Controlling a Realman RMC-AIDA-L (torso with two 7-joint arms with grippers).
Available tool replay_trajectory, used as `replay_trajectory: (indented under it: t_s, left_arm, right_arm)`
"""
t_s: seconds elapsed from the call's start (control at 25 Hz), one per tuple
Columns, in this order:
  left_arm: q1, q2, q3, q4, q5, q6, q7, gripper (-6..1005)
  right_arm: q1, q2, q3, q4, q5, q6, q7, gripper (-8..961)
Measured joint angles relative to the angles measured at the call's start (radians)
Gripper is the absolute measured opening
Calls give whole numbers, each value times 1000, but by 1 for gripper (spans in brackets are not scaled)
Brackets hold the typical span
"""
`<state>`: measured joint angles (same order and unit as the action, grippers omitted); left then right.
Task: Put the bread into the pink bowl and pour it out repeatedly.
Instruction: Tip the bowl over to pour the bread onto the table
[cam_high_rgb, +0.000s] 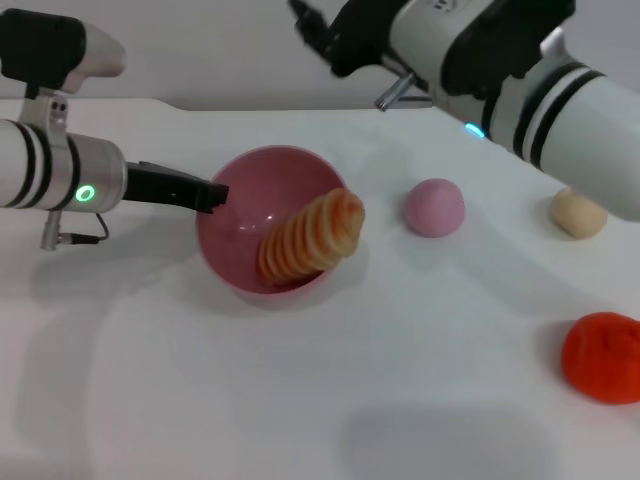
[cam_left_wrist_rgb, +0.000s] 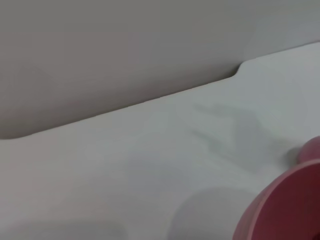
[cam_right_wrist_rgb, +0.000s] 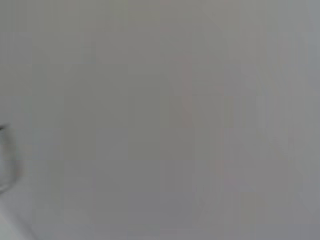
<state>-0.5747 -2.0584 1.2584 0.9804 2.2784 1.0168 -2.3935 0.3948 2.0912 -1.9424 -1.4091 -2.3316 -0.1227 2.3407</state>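
Note:
The pink bowl (cam_high_rgb: 243, 205) stands left of the table's middle, its opening tipped a little toward me. The bread (cam_high_rgb: 310, 238), ridged with orange and cream stripes, leans inside it, its upper end poking over the right-hand rim. My left gripper (cam_high_rgb: 210, 194) reaches in from the left and is shut on the bowl's left rim. In the left wrist view the bowl's outer wall (cam_left_wrist_rgb: 285, 210), rim and inside show. My right gripper (cam_high_rgb: 312, 25) hangs high above the table's far edge, behind the bowl and clear of it. The right wrist view shows nothing of the task.
A small pink ball (cam_high_rgb: 434, 207) lies right of the bowl and also shows in the left wrist view as a pink ball (cam_left_wrist_rgb: 312, 147). A beige lump (cam_high_rgb: 578, 213) sits at the far right, and a red-orange lump (cam_high_rgb: 602, 357) lies near the right front.

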Motion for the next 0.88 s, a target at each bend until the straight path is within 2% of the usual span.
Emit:
replay_trajectory:
  t_s: [0.16,0.36,0.52,0.56,0.72,0.88]
  left_arm:
    - [-5,0,27,0,-1,-24,-6,45]
    - [-9,0,46,0,-14,-51,-5,45]
    - [-10,-1,66,0,-37,-73,3,45]
    - [-10,-1,72,0,-40,-81,4,45]
    - [-11,-1,116,6,-50,-114,5,45]
    - [-17,-2,198,12,-61,-173,6,45]
  right_arm:
    - [-20,-1,-63,81,4,273,25,465]
    - [-43,-9,-107,197,-3,603,214,465]
    - [-65,-15,-86,267,-5,733,421,465]
    - [-75,-19,-68,297,-9,773,524,465]
    - [-92,-22,-38,341,-30,808,606,464]
    - [-102,-22,-27,398,-43,879,610,464]
